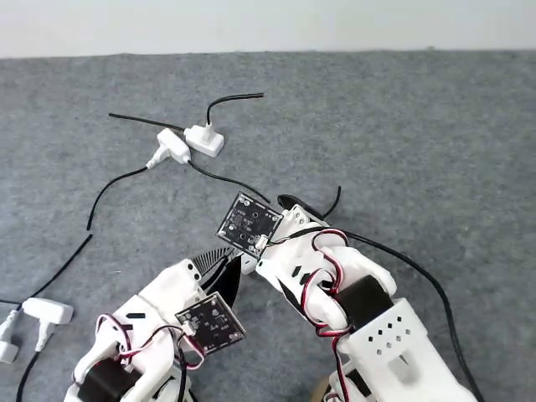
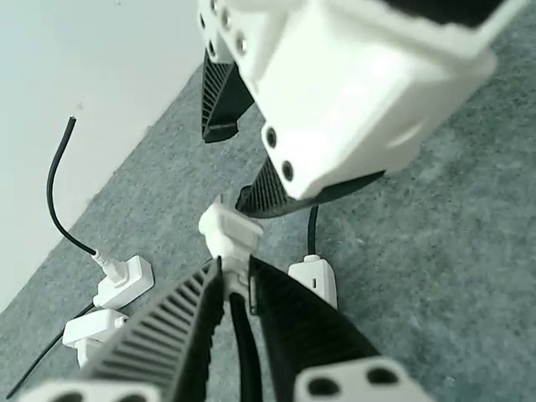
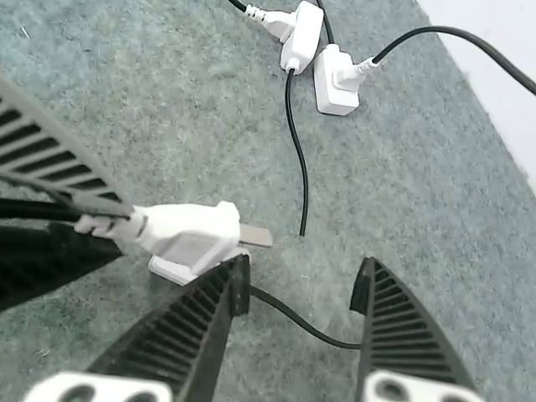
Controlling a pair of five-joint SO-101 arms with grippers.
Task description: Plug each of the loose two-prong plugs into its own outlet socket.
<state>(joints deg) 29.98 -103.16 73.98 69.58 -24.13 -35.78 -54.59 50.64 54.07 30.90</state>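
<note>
My left gripper (image 2: 234, 272) is shut on the cord end of a white two-prong plug (image 2: 228, 231), held above the grey carpet. That plug (image 3: 194, 234) lies level with its prongs (image 3: 256, 237) pointing away from the left gripper's black fingers (image 3: 42, 193). A white outlet socket (image 3: 170, 270) lies on the carpet just under the plug, and its cord runs off along the carpet; the same socket (image 2: 315, 279) sits beyond the left fingertips. My right gripper (image 3: 303, 272) stands open close by, with nothing between its fingers; one finger is near the plug's body. Both arms meet at the table's front middle (image 1: 243, 251).
Two more white corded pieces (image 1: 203, 138) (image 1: 173, 149) lie side by side at the back left, seen also as a pair (image 3: 335, 79) (image 3: 301, 29). Another white piece (image 1: 48, 311) lies at the left edge. Black cords (image 1: 109, 188) trail across the grey carpet (image 1: 419, 151).
</note>
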